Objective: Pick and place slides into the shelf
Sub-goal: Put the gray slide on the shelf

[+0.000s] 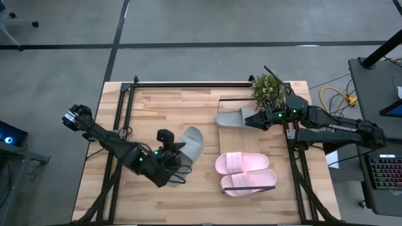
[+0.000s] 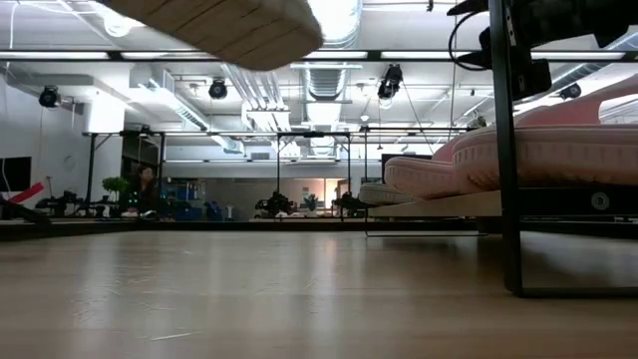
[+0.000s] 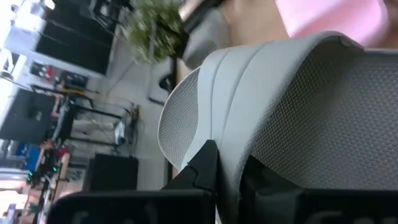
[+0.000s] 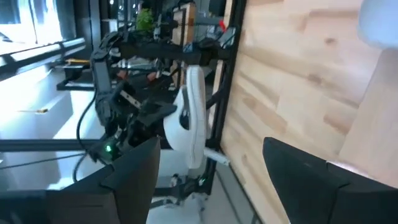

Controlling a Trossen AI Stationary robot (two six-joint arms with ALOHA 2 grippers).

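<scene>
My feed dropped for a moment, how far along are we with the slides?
Done: the pink pair lies on the shelf, and a grey slide sits at its far end, with the open right gripper next to it. In hand: the left gripper is shut on the last grey slide, off the shelf. Left: placing that one.

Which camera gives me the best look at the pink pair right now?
The high view: the pink pair lies whole, side by side on the shelf. The low view shows only their sides; the left wrist view catches a pink corner; the right wrist view shows only a sliver.
</scene>
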